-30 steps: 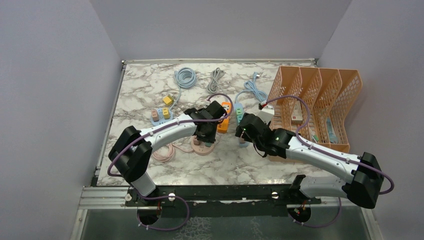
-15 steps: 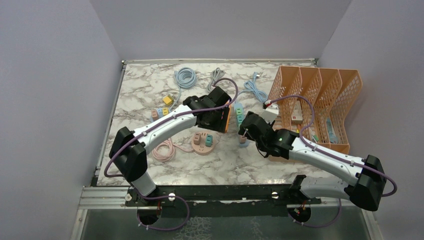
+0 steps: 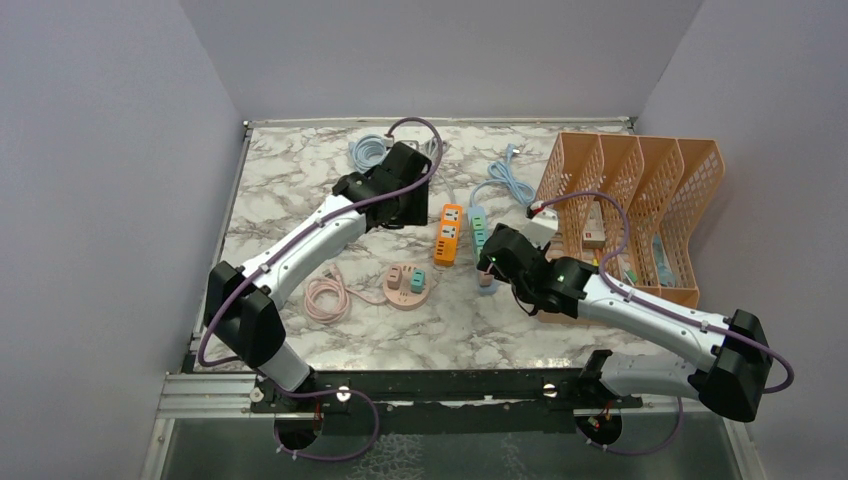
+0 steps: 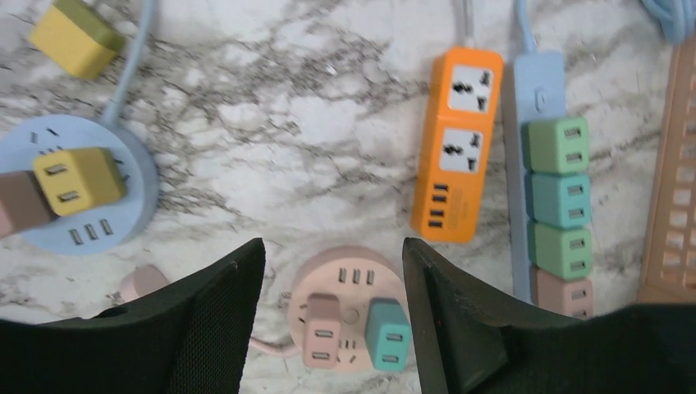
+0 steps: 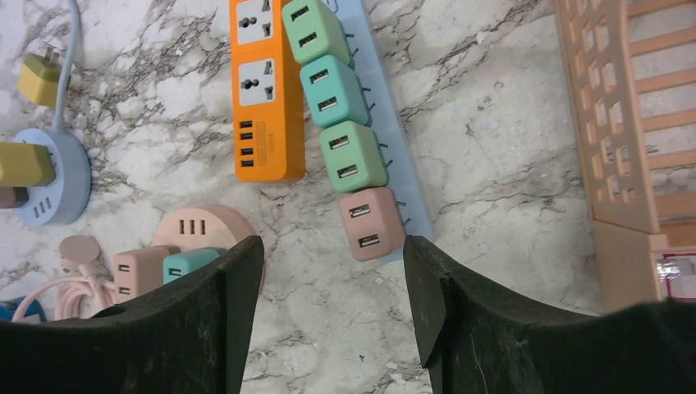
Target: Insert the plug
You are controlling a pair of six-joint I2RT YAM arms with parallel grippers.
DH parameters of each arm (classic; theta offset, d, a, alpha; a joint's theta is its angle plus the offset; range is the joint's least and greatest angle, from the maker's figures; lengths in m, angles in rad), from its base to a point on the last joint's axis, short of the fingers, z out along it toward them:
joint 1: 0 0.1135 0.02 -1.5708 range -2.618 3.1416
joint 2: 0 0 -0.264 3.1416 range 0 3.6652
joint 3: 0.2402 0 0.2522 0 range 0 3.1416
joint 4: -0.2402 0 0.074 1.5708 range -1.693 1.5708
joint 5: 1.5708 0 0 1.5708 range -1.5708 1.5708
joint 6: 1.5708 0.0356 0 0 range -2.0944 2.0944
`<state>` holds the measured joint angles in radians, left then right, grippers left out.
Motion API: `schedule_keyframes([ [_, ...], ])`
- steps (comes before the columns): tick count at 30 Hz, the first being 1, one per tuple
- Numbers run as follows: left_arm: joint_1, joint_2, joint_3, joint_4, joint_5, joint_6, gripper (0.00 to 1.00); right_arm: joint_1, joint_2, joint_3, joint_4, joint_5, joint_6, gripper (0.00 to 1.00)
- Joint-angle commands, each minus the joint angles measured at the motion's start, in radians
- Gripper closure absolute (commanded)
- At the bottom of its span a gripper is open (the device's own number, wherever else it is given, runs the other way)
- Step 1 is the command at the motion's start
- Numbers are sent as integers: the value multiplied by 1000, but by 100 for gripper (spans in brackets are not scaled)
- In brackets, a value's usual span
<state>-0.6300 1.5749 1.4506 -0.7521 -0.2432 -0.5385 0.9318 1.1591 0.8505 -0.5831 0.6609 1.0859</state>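
surface (image 4: 271, 107): flat, white marble pattern with grey veins.
left tool (image 4: 332, 258): black fingers with a fine mesh texture on the inner faces, spread apart, nothing between them; hangs high up, well behind the pink hub (image 4: 349, 283).
right tool (image 5: 330, 246): fingers spread, nothing held; above the pink plug (image 5: 371, 223).
pink plug: matte cube with rounded corners, two slots on top; sits on the near end of the blue strip (image 4: 538, 86), last of four in a row, touching the green one before it.
blue strip: long, pale, smooth bar, just beside the orange strip (image 4: 451, 213).
orange strip: glossy rectangular block, two white socket faces, four small slots.
pink hub: round disc carrying a pink and a teal cube side by side.
rack (image 3: 640, 190): orange lattice plastic, right of the strips.
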Motion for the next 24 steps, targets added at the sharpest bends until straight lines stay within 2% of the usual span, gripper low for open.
schedule_keyframes([
  [1, 124, 16, 0, 102, -47, 42, 37, -5, 17, 7, -16, -86, 127, 37],
  [6, 241, 132, 37, 123, -64, 35, 37, -5, 49, -34, 75, -159, 144, 38],
  [10, 329, 241, 75, 135, -23, 24, 36, -5, 132, 14, 131, -200, 26, 38],
  [14, 380, 338, 136, 148, -25, 25, 35, -5, 248, 160, 74, -148, -107, 37],
  [17, 410, 397, 174, 154, -33, 29, 33, -6, 278, 236, 40, -79, -186, 37],
  [24, 460, 496, 236, 154, -45, 35, 32, -7, 229, 188, 139, -25, -280, 35],
])
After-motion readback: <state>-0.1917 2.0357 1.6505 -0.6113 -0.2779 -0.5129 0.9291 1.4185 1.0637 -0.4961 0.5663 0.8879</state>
